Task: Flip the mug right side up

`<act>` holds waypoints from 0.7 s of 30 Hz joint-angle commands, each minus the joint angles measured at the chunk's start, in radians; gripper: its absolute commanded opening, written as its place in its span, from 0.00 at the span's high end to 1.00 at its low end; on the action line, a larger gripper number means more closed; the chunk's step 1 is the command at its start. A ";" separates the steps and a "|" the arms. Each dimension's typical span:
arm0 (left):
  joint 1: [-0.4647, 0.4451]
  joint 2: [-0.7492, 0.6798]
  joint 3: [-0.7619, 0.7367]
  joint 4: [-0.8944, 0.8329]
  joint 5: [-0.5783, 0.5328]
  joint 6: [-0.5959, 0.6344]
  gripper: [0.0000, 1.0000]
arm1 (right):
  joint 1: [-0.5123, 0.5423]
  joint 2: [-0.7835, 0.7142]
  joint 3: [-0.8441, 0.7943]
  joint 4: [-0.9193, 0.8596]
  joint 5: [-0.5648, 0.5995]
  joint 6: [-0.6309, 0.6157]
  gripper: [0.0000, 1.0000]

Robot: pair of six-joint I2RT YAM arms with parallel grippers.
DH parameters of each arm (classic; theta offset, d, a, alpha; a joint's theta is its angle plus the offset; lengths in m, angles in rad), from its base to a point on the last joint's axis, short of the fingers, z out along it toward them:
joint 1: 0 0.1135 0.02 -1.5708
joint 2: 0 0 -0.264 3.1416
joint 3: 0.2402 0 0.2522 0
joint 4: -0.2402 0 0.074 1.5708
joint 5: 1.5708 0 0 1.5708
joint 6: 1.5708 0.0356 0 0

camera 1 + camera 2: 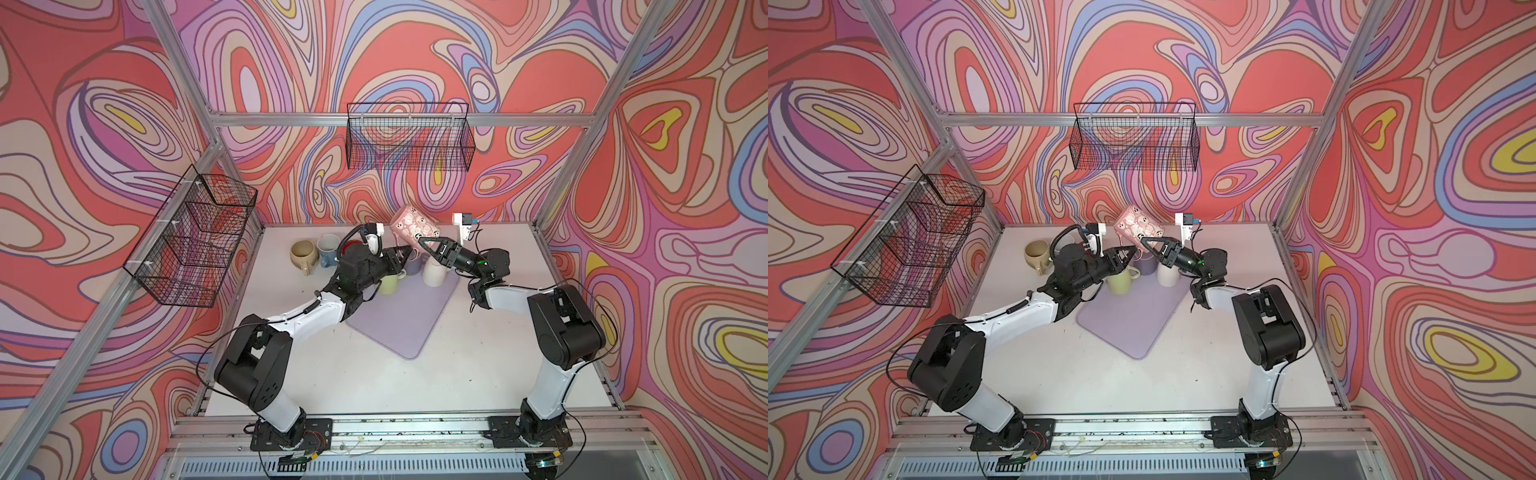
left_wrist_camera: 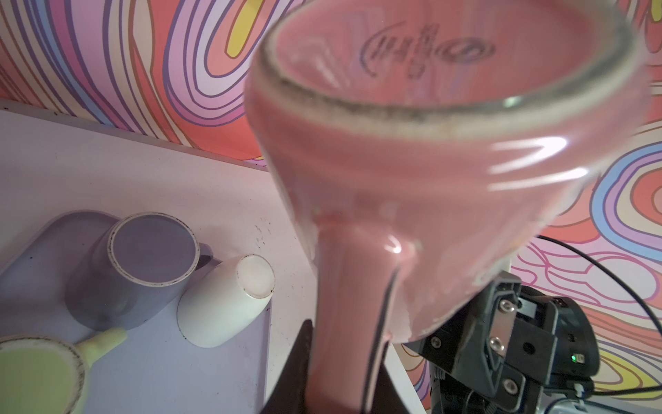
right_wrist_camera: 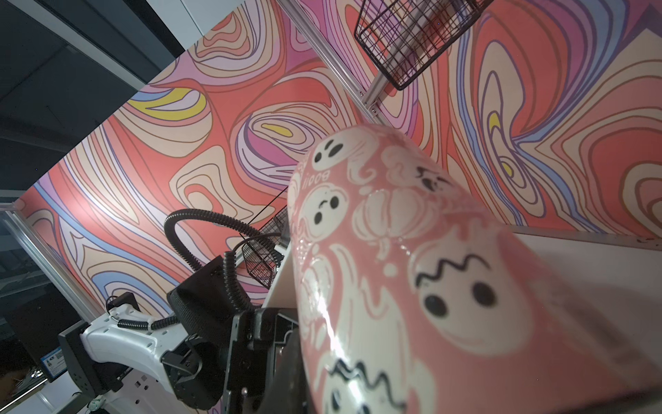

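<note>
Your pink mug point(image 1: 415, 227) point(image 1: 1139, 225) hangs in the air just above the middle of both top views, clear of the bench point(image 1: 498, 357). It is tilted well off upright, lying nearly on its side between the two arms. Your left tool point(image 1: 405, 252) comes in from the lower left and is clenched on the mug's handle. In the left wrist view the handle runs down between its two dark fingers point(image 2: 302, 362) at the bottom of the frame, and the base with its printed mark fills the upper right. Your right tool point(image 1: 425, 249) reaches in from the right and meets the mug at its lower right end. In the right wrist view one dark finger point(image 3: 286, 362) lies along the ghost-patterned wall, yet you cannot tell whether that tool is clamped on the wall or only touching it. Beneath the mug, on the lilac mat point(image 1: 409, 332), a green mug point(image 1: 390, 286), a white mug point(image 1: 434, 277) and a lilac mug point(image 2: 154, 251) stand base up, close together. To the left of the mat, on the bare bench, a beige mug point(image 1: 302, 252) and a blue mug point(image 1: 328, 247) stand mouth up, side by side.
</note>
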 commanded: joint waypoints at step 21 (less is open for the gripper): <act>-0.012 -0.021 -0.065 -0.212 -0.097 0.176 0.68 | 0.037 0.146 0.087 0.083 0.028 0.166 1.00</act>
